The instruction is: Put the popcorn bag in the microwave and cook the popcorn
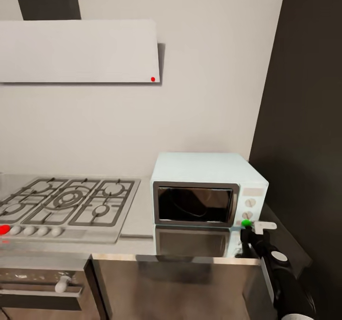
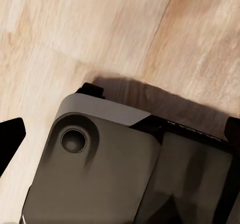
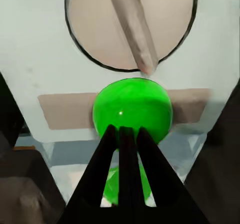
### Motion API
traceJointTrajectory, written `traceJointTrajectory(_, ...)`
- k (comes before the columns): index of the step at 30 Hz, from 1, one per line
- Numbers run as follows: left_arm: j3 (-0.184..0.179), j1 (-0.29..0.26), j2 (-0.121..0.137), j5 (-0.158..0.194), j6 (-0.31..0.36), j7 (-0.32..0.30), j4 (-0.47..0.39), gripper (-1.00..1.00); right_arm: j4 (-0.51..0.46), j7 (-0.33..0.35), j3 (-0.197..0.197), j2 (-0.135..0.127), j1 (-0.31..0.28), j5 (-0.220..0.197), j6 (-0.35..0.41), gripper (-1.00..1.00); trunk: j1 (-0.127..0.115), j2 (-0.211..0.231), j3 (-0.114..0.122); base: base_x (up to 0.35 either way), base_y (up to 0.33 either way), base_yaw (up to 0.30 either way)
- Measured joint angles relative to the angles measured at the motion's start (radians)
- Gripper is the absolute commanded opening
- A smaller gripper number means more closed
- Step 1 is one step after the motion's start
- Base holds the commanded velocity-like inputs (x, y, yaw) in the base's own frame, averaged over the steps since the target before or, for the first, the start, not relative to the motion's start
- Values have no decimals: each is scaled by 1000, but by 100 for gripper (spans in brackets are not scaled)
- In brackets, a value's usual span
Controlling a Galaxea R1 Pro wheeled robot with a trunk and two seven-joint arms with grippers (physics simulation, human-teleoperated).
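Observation:
The mint-blue microwave (image 1: 204, 172) stands on the steel-grey countertop (image 1: 142, 218) against the kitchen wall. Its dark glass door (image 1: 194, 205) is closed, and I cannot make out what is behind it. The popcorn bag and the popcorn are hidden. My right gripper (image 1: 248, 230) is shut, fingers pressed together, with their tips against the glowing green indicator light (image 1: 246, 223) at the panel's lower corner. In the right wrist view the gripper (image 3: 124, 134) touches the green light (image 3: 132, 109) just under a round knob (image 3: 130, 24). My left gripper (image 2: 120, 136) hangs open over the wood floor.
A gas hob (image 1: 66, 201) with a red knob (image 1: 4, 229) lies left of the microwave. An oven front (image 1: 42, 286) sits below it and a pale hood (image 1: 78, 51) above. A tall dark cabinet (image 1: 304, 120) walls off the right side. The robot's base (image 2: 100, 174) is under the left gripper.

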Motion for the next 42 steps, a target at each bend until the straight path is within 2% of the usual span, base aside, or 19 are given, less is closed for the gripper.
traceJointTrajectory(10, -1, 0, -3, 0, -1, 0, 0, 100, -23, 6, 7, 0, -1, 5, 15, -100, 0, 0, 0, -326, 0, 0)
traceJointTrajectory(13, -1, 0, -3, 0, -1, 0, 0, 100, -60, 10, 8, 2, 0, 6, 17, -100, 0, 0, 0, -330, 0, 0)
traceJointTrajectory(17, -1, 0, -3, 0, -1, 0, 0, 100, -94, 12, 8, 6, 0, 5, 89, -100, 0, 0, 0, -330, 0, 0)
traceJointTrajectory(24, -1, 0, -3, 0, -1, 0, 0, 100, -102, 11, 9, 5, 0, 7, 154, -100, 0, 0, 0, -330, 0, 0)
traceJointTrajectory(27, -1, 0, -4, -1, -1, 0, 0, 100, 181, -4, 2, -4, 1, 9, 155, -100, 0, 0, 0, -330, 0, 0)
traceJointTrajectory(28, -1, 0, -3, -1, -1, 0, 0, 100, 330, -18, 1, -40, -1, 10, 143, -100, 0, 0, 0, -320, 0, 0)
traceJointTrajectory(29, 0, 0, -3, 0, -1, 0, 0, 100, 469, -22, 3, -65, 1, 11, 126, -100, 0, 0, 0, -286, 0, 0)
traceJointTrajectory(30, 0, 0, -1, 0, -1, 0, 0, 100, 567, -23, 4, -89, 1, 11, 94, -100, 0, 0, 0, -239, 0, 0)
traceJointTrajectory(35, 0, 0, 1, 2, 0, 0, 0, 100, 920, -46, 12, -157, 0, 12, -92, -100, 0, 0, 0, -59, 0, 0)
traceJointTrajectory(39, 0, 0, 5, 2, 0, 0, 0, 100, 1026, -73, 14, -173, -6, 15, -146, -100, 0, 0, 0, -3, 0, 0)
traceJointTrajectory(40, 0, 0, 8, 2, 0, 0, 0, 100, 1035, -77, 16, -172, 10, 25, -165, -100, 0, 0, 0, 0, 0, 0)
traceJointTrajectory(42, 0, 0, 16, 2, 1, 0, 0, 100, 1039, -80, 17, -167, 79, 43, -177, -100, 0, 0, 0, 0, 0, 0)
